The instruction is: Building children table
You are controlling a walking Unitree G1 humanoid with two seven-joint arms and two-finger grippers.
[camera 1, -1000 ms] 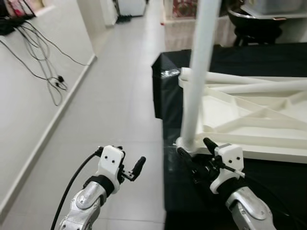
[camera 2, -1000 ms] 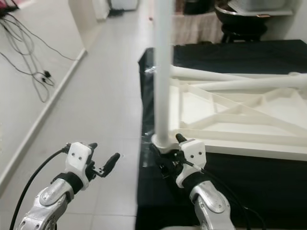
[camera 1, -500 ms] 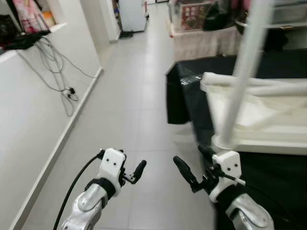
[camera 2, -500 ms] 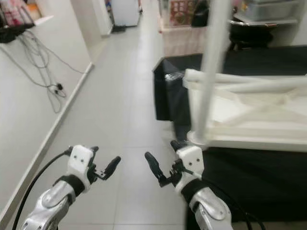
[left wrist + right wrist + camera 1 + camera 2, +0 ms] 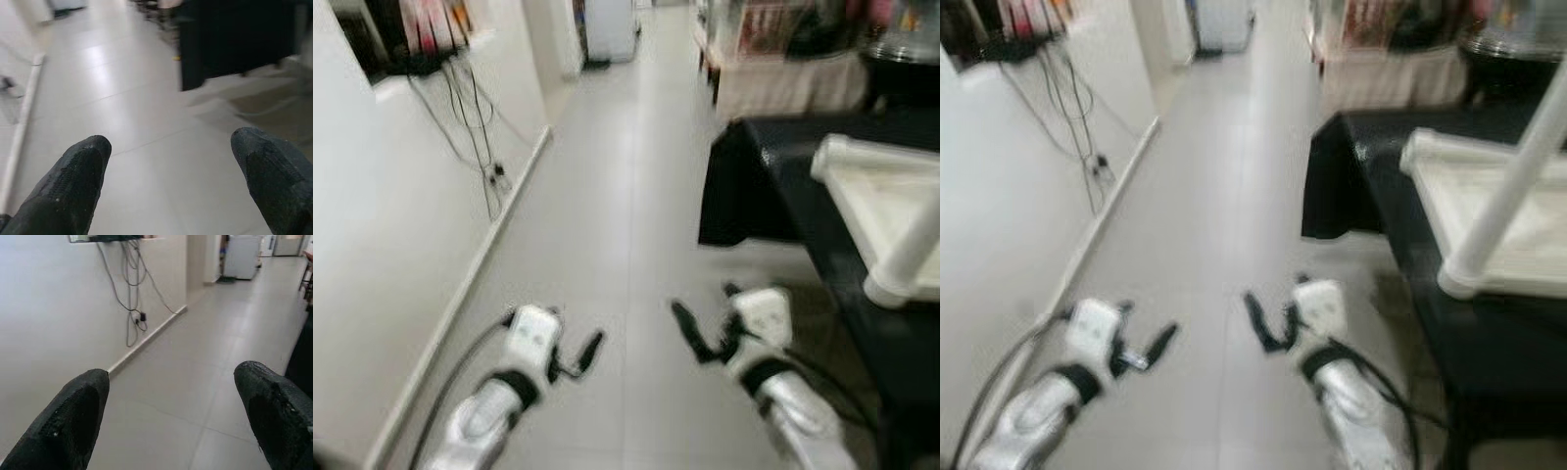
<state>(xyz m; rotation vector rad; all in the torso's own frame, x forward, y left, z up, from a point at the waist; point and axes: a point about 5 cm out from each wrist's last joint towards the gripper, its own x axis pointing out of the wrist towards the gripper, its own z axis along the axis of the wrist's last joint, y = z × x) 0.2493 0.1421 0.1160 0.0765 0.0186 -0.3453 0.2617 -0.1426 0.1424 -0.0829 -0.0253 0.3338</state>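
Both black two-fingered end effectors, left [image 5: 589, 351] and right [image 5: 690, 331], hover spread apart and empty over open grey tiled floor [image 5: 607, 196], the black-draped worktop [image 5: 773, 166] edge beside the right one.

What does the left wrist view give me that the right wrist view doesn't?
The left wrist view has more of the black cloth, hanging short of the floor beside the open left gripper. The right wrist view has more of the white wall with dangling cables and the white appliance down the corridor, beyond the open right gripper. Both share grey tiled floor seen between two spread black fingers holding nothing.
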